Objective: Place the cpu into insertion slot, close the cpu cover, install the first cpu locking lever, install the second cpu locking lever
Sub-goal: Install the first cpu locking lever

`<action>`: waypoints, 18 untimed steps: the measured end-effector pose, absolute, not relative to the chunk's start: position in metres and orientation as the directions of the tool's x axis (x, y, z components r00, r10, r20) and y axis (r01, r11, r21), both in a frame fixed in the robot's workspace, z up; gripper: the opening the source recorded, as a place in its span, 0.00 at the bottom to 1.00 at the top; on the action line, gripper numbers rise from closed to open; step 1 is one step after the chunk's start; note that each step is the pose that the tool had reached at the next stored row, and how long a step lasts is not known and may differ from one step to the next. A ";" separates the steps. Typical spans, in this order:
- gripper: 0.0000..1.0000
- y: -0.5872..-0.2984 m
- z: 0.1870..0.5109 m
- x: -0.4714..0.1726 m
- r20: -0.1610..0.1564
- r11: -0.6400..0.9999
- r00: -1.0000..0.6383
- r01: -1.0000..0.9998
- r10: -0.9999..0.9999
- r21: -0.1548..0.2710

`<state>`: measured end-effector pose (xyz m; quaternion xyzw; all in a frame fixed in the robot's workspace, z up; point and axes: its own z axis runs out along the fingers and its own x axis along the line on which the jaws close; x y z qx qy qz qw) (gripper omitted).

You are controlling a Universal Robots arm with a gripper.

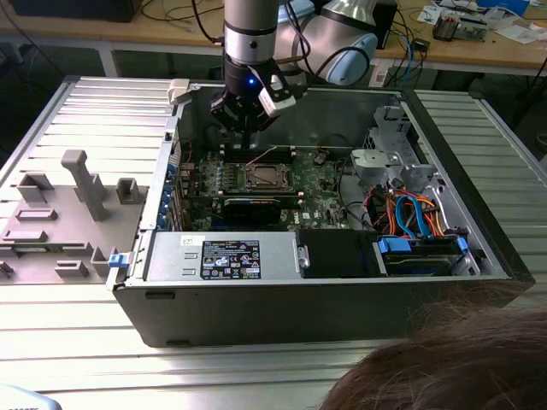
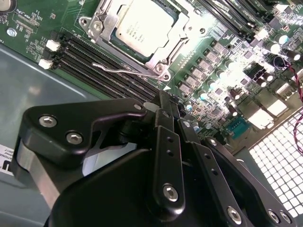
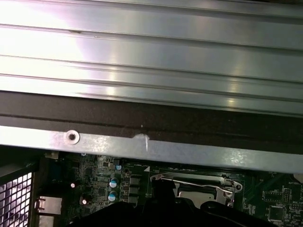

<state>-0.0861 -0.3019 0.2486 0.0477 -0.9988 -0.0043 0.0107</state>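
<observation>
Closest to us, a person's hair (image 1: 444, 359) is filling the near corner at the exterior view's right. It is showing in front of the open computer case (image 1: 256, 299), which is lying on the ridged metal bench (image 1: 68, 333).

The arm (image 1: 249, 34) is hanging over the far part of the case. We are seeing the gripper (image 1: 246, 141) hovering above the green board (image 1: 329, 196), close beside the insertion slot (image 1: 266, 177) and not touching it.

In the second wrist view the gripper (image 2: 166, 101) is showing its jaws clenched together with nothing between them. The tips are hanging over the long black memory slots (image 2: 90, 59) just beside the socket.

The cpu (image 2: 144, 26) is sitting flat in the insertion slot with its silvery top facing up. The cpu cover (image 2: 174, 43) is lying down around it as a bright metal frame.

A thin wire locking lever (image 2: 125, 71) is running along the cover's side nearest the gripper; we cannot tell whether it is hooked down. In the first wrist view that lever (image 3: 194, 182) is stretching along the socket's edge, near the case's pale metal rim (image 3: 142, 147).

At the exterior view's left a grey fixture plate (image 1: 68, 205) is resting on the bench beside the case. At the exterior view's right, inside the case, blue and orange cables (image 1: 410, 213) are looping near the drive bay.
</observation>
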 end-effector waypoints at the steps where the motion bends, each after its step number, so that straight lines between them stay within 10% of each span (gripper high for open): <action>1: 0.11 -0.302 0.248 -0.086 0.021 0.995 -0.995 -0.095 -0.096 0.010; 18: 0.11 -0.302 0.243 -0.086 0.021 0.995 -0.995 -0.095 -0.095 0.010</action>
